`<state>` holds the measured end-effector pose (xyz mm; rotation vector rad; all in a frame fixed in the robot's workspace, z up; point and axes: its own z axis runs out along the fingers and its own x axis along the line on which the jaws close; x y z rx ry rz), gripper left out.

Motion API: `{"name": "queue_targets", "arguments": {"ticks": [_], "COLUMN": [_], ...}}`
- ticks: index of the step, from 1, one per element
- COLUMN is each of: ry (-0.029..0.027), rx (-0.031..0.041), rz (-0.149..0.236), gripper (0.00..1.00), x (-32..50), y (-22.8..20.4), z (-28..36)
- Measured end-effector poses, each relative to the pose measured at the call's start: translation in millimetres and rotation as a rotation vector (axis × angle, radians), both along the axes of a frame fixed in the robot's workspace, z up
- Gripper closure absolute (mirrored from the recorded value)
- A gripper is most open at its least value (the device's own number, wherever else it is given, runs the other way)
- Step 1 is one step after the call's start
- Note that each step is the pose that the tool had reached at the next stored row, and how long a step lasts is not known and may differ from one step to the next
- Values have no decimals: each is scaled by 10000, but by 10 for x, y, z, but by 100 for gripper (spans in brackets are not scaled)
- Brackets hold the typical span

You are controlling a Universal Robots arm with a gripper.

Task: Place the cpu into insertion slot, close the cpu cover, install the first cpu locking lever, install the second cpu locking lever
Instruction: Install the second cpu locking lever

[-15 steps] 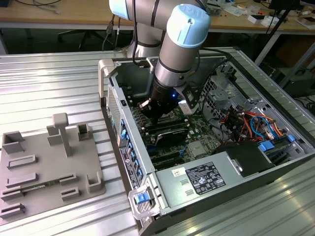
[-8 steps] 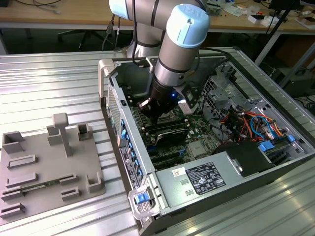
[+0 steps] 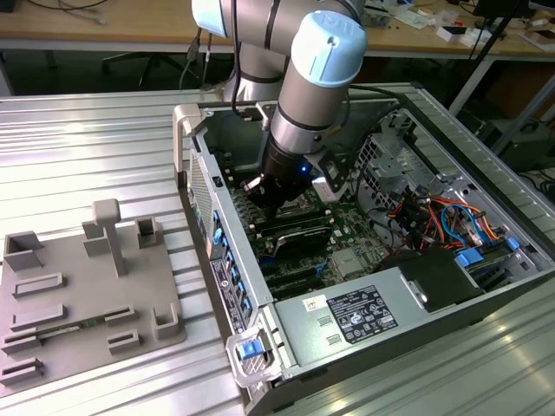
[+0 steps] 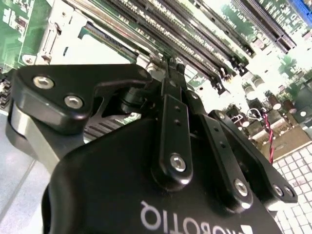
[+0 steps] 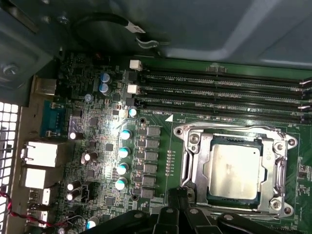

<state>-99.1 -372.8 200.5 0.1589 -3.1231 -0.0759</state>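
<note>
Reaching down into the open computer case (image 3: 373,321), the tool (image 3: 276,206) hangs close above the green motherboard (image 5: 97,146). In the second wrist view its black fingers (image 4: 170,97) come to one point, so they look pressed together with nothing between them.

Nearest in the exterior view, on the ribbed metal counter (image 3: 87,147), a grey fixture plate (image 3: 78,295) with several holders lies at the exterior view's left, well apart from the case. Inside the case the grey power supply block (image 3: 355,316) is at the near end, and a bundle of orange and blue cables (image 3: 434,217) lies at the exterior view's right. The thick grey arm (image 3: 316,95) comes from the far side and hides part of the board.

In the first wrist view the cpu (image 5: 237,170) lies flat in the insertion slot (image 5: 195,165), its dull silver top facing up and its sides parallel to the slot's sides. The cpu cover (image 5: 263,146) seems to lie down around it, with the chip showing through the cut-out. The black linkage of the tool is just beside the socket's edge. Beyond the socket the long black memory slots (image 5: 219,90) run side by side, parallel to its far edge. Beside the socket stand rows of small capacitors (image 5: 126,134).
</note>
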Motion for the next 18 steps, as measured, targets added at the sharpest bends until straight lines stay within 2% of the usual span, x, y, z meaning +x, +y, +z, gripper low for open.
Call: {"name": "queue_targets", "arguments": {"ticks": [2,4,5,7,10,11,14,16,18], "ry": [-4,-11,-10,-29,-11,-9,-9,-10,-10], "rx": [-15,-125,-208,-193,-205,-208,-208,-207,-206], "rz": [-1,-3,3,2,1,1,1,1,1], "gripper": [89,89,89,89,89,89,89,89,89], "x": [1,1,3,5,2,2,2,2,2], "y": [2,4,2,5,3,4,7,8,8], "z": [-4,-8,5,49,148,206,293,320,321]}}
